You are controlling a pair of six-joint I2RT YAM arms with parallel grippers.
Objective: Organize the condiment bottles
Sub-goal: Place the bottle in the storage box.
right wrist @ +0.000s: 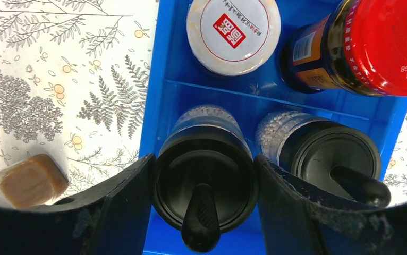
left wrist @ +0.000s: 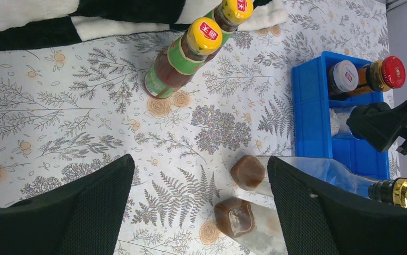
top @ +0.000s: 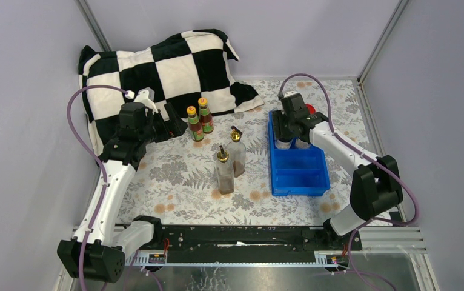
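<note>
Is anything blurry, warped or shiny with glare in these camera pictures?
Top view: soft even light, faint shadows, sharp. Left wrist view: yellow-capped bottles splay outward, wide-lens look; gold spout glints. Right wrist view: white-lidded jar print crisp, black-capped shaker looms large.

Eight condiment containers in all: two yellow-capped dark sauce bottles (top: 195, 125), two tall clear gold-spouted bottles (top: 225, 174), two black-capped shakers (right wrist: 206, 178), one red-lidded jar (right wrist: 384, 45) and one white-lidded jar (right wrist: 233, 32). Four of the eight, both shakers and both jars, stand in the one blue divided tray (top: 299, 180). The other four stand on the one floral tablecloth (top: 169, 176). There is one black-and-white checkered blanket (top: 169, 66). Two robot arms are in the frame, the left arm (top: 111, 182) and the right arm (top: 344, 148).
</note>
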